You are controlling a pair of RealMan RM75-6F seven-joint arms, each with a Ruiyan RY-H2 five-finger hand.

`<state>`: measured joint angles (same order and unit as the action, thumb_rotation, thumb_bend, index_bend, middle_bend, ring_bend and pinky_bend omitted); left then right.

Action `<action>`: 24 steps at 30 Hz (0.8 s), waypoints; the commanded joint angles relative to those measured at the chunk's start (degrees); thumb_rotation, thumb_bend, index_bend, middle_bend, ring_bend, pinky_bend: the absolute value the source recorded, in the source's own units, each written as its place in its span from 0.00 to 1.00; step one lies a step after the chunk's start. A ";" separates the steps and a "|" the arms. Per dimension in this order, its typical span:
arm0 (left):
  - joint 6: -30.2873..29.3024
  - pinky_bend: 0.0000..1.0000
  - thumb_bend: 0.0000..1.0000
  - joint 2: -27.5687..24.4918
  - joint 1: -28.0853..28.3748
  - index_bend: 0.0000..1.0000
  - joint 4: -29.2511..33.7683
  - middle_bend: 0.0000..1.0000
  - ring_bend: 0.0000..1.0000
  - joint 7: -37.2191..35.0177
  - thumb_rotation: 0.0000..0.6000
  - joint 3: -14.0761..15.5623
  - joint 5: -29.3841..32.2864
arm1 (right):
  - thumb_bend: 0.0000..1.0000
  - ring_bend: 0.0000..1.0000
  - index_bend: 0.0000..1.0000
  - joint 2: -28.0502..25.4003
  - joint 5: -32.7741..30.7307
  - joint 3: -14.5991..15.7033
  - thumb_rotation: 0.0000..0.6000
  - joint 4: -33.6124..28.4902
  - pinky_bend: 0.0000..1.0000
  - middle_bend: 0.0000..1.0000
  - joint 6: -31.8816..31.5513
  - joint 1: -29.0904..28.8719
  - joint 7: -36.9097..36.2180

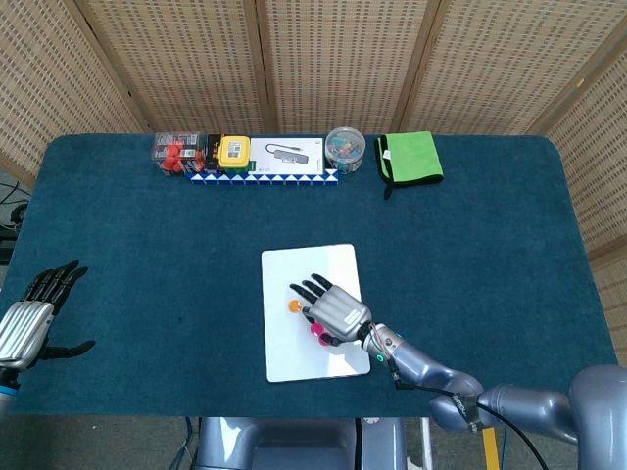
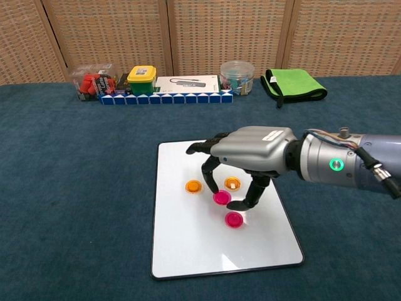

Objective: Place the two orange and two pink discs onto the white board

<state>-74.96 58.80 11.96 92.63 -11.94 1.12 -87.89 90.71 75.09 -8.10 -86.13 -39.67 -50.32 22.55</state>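
Left hand (image 1: 27,323) hovers well above the table's left edge, fingers spread apart, holding nothing; it shows only in the head view. Blue table (image 2: 75,188). Along the far edge, left to right: a clear box of red pieces (image 2: 93,82), a yellow-lidded tub (image 2: 141,79), a white flat box (image 2: 187,84), a clear round jar (image 2: 237,76), a folded green cloth (image 2: 294,84), with a blue-and-white strip (image 2: 166,98) running in front of the boxes. White board (image 2: 188,251) lies flat mid-table. On it, the left orange disc (image 2: 193,186), then a pink disc (image 2: 221,198) pinched between thumb and a fingertip of the right hand (image 2: 254,152), just above or touching the board, cannot tell which. The right orange disc (image 2: 232,183) lies on the board under the hand's fingers. The second pink disc (image 2: 234,219) lies flat on the board just below the thumb tip. Right hand hangs palm-down over the board's middle, other fingers curved forward, forearm reaching in from the right.
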 commanded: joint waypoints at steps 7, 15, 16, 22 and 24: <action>0.29 0.00 0.00 -0.17 0.15 0.00 -0.07 0.00 0.00 -0.46 1.00 0.11 -0.23 | 0.44 0.00 0.56 2.89 -0.66 0.85 1.00 0.89 0.00 0.01 -0.18 -2.25 2.97; 0.40 0.00 0.00 -0.15 0.25 0.00 -0.01 0.00 0.00 -0.34 1.00 0.11 -0.27 | 0.44 0.00 0.55 5.80 -2.62 1.74 1.00 2.67 0.00 0.01 -0.78 -3.45 6.32; 0.39 0.00 0.00 -0.15 0.23 0.00 -0.01 0.00 0.00 -0.33 1.00 0.12 -0.26 | 0.44 0.00 0.56 6.10 -2.87 1.70 1.00 2.87 0.00 0.01 -0.86 -3.60 6.57; 0.38 0.00 0.00 -0.17 0.23 0.00 0.05 0.00 0.00 -0.34 1.00 0.10 -0.21 | 0.43 0.00 0.56 7.44 -4.45 1.47 1.00 3.19 0.00 0.01 -1.28 -4.56 8.12; 0.39 0.00 0.00 -0.17 0.22 0.00 0.01 0.00 0.00 -0.43 1.00 0.13 -0.24 | 0.44 0.00 0.56 7.69 -4.98 1.65 1.00 3.32 0.00 0.01 -1.36 -4.77 8.68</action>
<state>-74.58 58.62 12.18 92.64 -12.36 1.25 -88.12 98.26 70.31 -6.54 -82.89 -40.96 -54.98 31.01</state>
